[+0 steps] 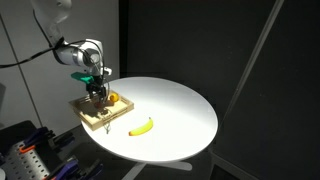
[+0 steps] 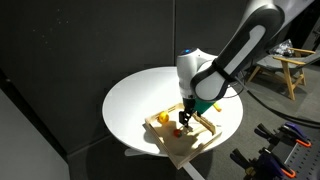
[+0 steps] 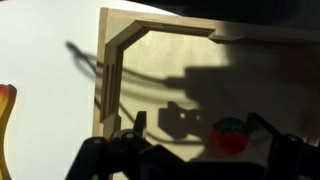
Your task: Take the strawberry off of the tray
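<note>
gripper [image 3: 190,158] low over the tray [image 3: 125,40], jaws spread wide, nothing held. in the wrist view, strawberry [image 3: 231,135] flat on the tray's light wood between the two fingers, closer to one of them, partly in the gripper's shadow. in an exterior view, orange fruit [image 1: 113,98] on the tray just beside the gripper; banana [image 1: 141,126] off the tray but near it, on the round white table [image 1: 175,100]. tray at the table's edge in both exterior views. beyond, dark backdrop [image 2: 60,60].
</note>
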### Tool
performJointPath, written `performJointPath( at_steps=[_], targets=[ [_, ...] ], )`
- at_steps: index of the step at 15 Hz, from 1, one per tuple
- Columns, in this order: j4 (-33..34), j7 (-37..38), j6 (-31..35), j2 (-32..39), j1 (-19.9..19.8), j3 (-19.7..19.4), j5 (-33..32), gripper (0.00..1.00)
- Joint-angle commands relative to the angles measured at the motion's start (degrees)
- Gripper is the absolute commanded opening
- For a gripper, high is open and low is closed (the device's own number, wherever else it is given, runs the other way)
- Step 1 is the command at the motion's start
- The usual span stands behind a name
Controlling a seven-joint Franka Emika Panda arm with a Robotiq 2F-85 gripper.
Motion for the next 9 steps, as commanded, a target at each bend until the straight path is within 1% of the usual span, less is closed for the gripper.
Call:
performJointPath(
  at_steps=[1,5,9],
  targets=[
    [2.45,0.97,0.67,2.35,1.64,-0.93,-1.65,1.00],
    [4.01,-1.16,0.17,4.29,2.29,-0.68,-1.88,1.00],
    [5.13,-3.54,0.19,5.90,2.94,-0.60,-3.95,1.00]
  ],
)
